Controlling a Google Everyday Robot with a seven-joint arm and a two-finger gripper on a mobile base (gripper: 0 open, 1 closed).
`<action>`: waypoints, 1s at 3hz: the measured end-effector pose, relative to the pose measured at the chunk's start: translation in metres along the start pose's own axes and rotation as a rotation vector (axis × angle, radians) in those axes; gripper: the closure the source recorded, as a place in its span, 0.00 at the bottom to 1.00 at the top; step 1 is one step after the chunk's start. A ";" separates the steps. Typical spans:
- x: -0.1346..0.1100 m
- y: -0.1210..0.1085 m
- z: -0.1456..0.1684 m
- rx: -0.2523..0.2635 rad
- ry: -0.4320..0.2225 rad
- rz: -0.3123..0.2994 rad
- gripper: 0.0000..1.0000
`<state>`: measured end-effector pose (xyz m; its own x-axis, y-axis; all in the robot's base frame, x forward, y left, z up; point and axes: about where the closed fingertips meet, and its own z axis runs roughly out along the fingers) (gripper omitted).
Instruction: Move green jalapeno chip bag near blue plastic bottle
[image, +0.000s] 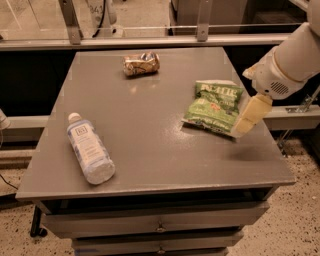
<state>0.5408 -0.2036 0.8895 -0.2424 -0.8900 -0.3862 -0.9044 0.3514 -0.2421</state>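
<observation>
The green jalapeno chip bag (214, 106) lies flat on the right side of the grey table (150, 125), its white top edge pointing away from me. The blue plastic bottle (89, 148) lies on its side near the front left, white cap toward the back. My gripper (247, 120) hangs from the white arm (290, 62) that comes in from the upper right. It is just above the table at the bag's right edge, close to or touching it. It holds nothing that I can see.
A crushed tan-gold can (141, 63) lies at the back middle of the table. A metal rail (150, 41) runs behind the table. Drawers (160, 227) sit under the tabletop. Speckled floor (295, 215) shows to the right.
</observation>
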 end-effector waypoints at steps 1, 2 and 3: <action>0.003 -0.004 0.033 -0.029 -0.034 0.086 0.00; 0.000 0.001 0.056 -0.061 -0.066 0.159 0.00; -0.004 0.006 0.069 -0.089 -0.080 0.201 0.18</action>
<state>0.5608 -0.1782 0.8282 -0.3956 -0.7776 -0.4887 -0.8688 0.4894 -0.0754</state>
